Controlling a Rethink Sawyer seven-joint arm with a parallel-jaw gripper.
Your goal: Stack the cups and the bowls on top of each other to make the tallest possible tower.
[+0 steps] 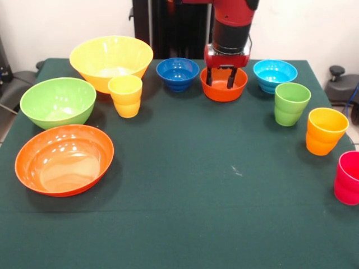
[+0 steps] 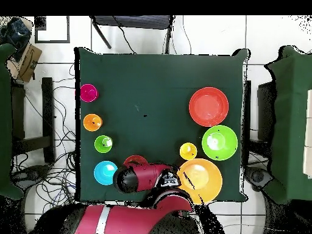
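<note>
While the red and black arm [image 1: 233,22] reaches down from above in the front view, its gripper [image 1: 220,77] hangs over the small orange bowl [image 1: 224,85], the two dark fingers [image 1: 209,76] spread apart and dipping into the bowl's mouth — whether they touch the plastic cannot be told.

Taking that small orange bowl as the landmark: the small dark blue bowl [image 1: 177,73] sits just beside it on one side and the small light blue bowl [image 1: 274,74] just beside it on the other, the three forming a row at the far edge of the green table [image 1: 185,185]. Beyond the dark blue bowl stands the large yellow bowl [image 1: 111,60], with the yellow cup [image 1: 125,95] just in front of it. Farther out and nearer the camera lie the large green bowl [image 1: 58,101] and then the large orange bowl [image 1: 64,158], well apart from the landmark.

On the light blue side, the green cup [image 1: 291,103] stands nearest the landmark, then the orange-yellow cup [image 1: 326,130], then the pink-red cup [image 1: 348,177] at the picture's edge — a line running toward the camera.

All pieces stand upright and separate; nothing is stacked. From overhead, the arm hides most of the small orange bowl [image 2: 135,161].
</note>
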